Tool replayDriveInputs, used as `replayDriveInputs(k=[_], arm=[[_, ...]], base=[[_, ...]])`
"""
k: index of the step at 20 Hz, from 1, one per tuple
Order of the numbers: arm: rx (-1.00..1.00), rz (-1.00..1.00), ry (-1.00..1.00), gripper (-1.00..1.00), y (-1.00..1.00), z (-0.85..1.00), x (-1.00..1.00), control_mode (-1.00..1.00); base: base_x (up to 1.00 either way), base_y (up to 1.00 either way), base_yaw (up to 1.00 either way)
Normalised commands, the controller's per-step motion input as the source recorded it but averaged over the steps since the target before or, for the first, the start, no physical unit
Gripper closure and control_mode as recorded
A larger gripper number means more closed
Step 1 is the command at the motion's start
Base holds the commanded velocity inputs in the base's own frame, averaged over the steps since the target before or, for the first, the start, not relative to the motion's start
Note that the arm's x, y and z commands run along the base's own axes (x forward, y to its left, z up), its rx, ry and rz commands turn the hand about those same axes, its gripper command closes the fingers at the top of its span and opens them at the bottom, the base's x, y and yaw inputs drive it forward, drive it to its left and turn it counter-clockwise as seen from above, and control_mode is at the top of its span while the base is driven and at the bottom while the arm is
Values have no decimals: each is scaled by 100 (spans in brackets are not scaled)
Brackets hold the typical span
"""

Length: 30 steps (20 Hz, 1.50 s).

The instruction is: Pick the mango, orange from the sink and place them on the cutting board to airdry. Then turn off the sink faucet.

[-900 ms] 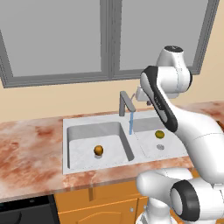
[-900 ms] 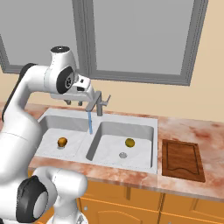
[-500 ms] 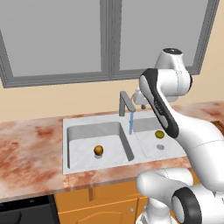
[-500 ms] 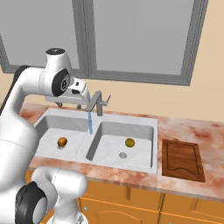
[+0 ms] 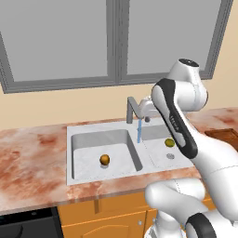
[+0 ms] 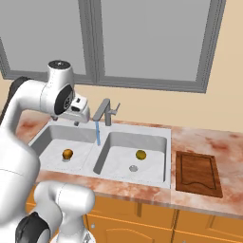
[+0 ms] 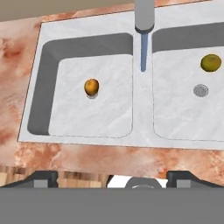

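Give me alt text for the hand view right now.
Looking down on the sink: the orange lies in the left basin, the mango in the right basin above its drain. Water runs from the sink faucet onto the divider.

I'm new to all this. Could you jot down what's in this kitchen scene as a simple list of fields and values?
orange: on the floor of the left basin
mango: in the right basin, beside the drain
sink: double basin, pale marbled
sink faucet: on, a blue stream falling onto the divider between the basins
cutting board: on the counter right of the sink, nothing on it
gripper: high above the sink's front edge, open, holding nothing
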Motion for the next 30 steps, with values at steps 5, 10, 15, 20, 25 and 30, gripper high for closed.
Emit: replayDriveInputs(k=[5, 10, 15, 20, 25, 30], arm=[[-1, 0, 0, -100, 61, 0, -6, -100], [0, 1, 0, -100, 45, -2, 0, -100], [-3, 0, -3, -100, 33, -32, 13, -100], [-4, 0, 0, -100, 41, -31, 25, -100], [-1, 0, 2, -100, 21, -28, 25, -100], [0, 0, 2, -100, 2, -35, 20, -100]], base=[[0, 0, 0], [0, 0, 0], [0, 0, 0], [0, 0, 0], [0, 0, 0], [0, 0, 0]])
